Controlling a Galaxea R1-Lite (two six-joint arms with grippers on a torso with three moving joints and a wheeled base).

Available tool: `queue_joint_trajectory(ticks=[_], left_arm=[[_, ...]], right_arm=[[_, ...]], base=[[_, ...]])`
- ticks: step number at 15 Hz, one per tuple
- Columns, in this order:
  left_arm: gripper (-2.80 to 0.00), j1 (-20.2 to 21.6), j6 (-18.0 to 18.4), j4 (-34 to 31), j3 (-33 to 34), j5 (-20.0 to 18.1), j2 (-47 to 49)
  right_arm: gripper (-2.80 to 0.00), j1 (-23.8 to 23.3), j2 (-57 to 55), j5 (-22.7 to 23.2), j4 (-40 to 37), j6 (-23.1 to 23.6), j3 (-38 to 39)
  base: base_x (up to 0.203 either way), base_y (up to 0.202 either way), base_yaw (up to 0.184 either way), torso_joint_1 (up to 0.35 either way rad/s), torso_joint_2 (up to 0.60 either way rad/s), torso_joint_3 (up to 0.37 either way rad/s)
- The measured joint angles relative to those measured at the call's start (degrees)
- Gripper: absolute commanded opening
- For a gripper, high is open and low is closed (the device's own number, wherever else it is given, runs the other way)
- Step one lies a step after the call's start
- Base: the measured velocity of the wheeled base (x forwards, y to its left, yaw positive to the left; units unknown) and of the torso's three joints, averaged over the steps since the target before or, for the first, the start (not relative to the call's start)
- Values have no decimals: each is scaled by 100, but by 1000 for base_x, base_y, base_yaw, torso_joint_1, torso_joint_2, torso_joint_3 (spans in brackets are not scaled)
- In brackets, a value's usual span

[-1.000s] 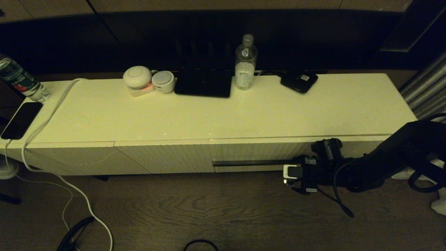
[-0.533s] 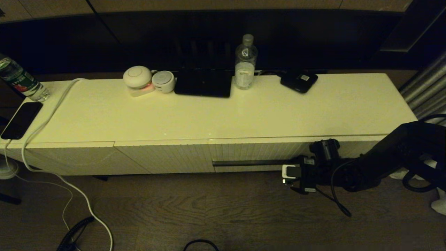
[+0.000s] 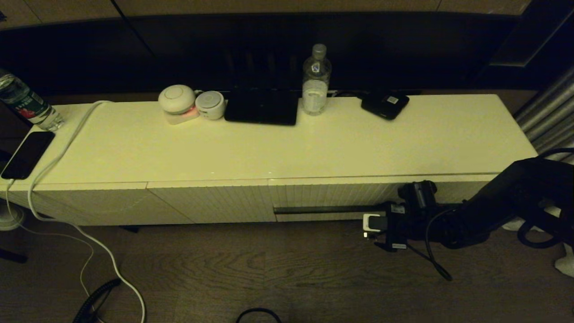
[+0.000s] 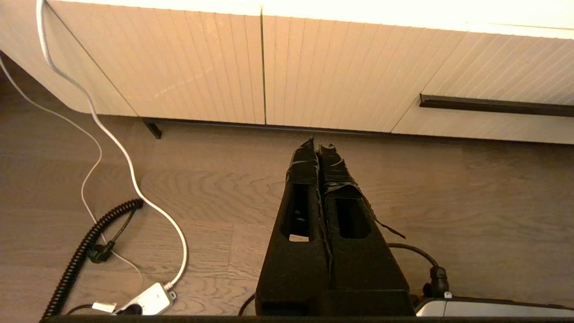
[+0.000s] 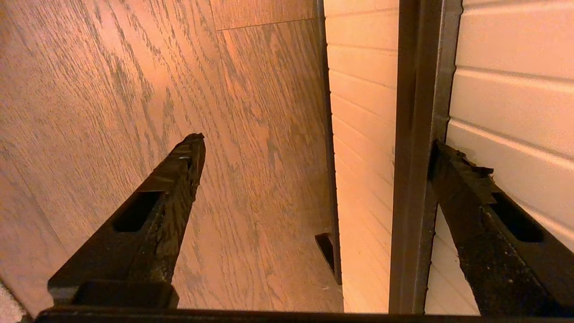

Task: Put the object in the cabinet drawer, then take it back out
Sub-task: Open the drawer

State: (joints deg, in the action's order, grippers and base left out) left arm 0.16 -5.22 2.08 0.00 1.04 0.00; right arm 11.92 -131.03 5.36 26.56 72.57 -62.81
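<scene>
The cabinet drawer (image 3: 332, 195) is pushed in, its ribbed cream front flush with the cabinet and its dark handle strip (image 3: 327, 209) running across it. My right gripper (image 3: 374, 220) is low in front of the drawer at about the handle's middle. It is open and empty: one finger (image 5: 179, 179) hangs over the floor, while the other finger (image 5: 466, 193) lies against the drawer front on the far side of the handle strip (image 5: 415, 134). My left gripper (image 4: 316, 146) is shut and empty over the floor, clear of the cabinet. I cannot tell which thing is the object.
On the cabinet top (image 3: 287, 148) stand a clear water bottle (image 3: 316, 80), two round white devices (image 3: 188, 104), a black flat device (image 3: 262, 107) and a small black box (image 3: 384, 104). A phone (image 3: 27, 154) and a white cable (image 3: 67, 134) lie at the left end. More cables trail over the floor (image 4: 112, 233).
My right arm has shifted very slightly at the drawer handle, with its gripper still open. Nothing else has moved.
</scene>
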Motion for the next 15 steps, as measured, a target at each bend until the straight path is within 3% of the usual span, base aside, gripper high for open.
queue_joint_trajectory(ticks=[10,15], left_arm=[[-280,-2,-1,-1,0,1,0],[-280,-2,2,0,0,-1,0]], right_arm=[[0,100,521,-11,-28,8,1091],[0,106,635,-9,-27,-6,821]], base=[[0,0,0,0,0,0],[0,0,0,0,0,0]])
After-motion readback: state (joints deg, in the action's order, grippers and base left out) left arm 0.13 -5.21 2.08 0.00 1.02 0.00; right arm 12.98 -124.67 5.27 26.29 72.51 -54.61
